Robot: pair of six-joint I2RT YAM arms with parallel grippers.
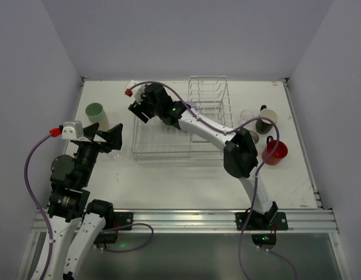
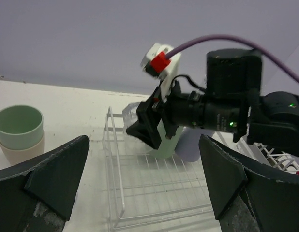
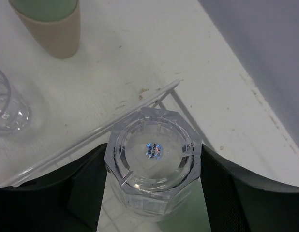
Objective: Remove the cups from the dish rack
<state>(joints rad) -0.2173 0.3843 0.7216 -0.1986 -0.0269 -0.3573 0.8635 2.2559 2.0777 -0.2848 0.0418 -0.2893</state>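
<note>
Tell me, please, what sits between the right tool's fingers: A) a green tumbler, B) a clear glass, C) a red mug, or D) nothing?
B: the right wrist view shows a clear glass, base up, closely flanked on both sides by the right tool.

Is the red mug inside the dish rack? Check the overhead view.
No, the red mug stands on the table, outside the dish rack.
</note>
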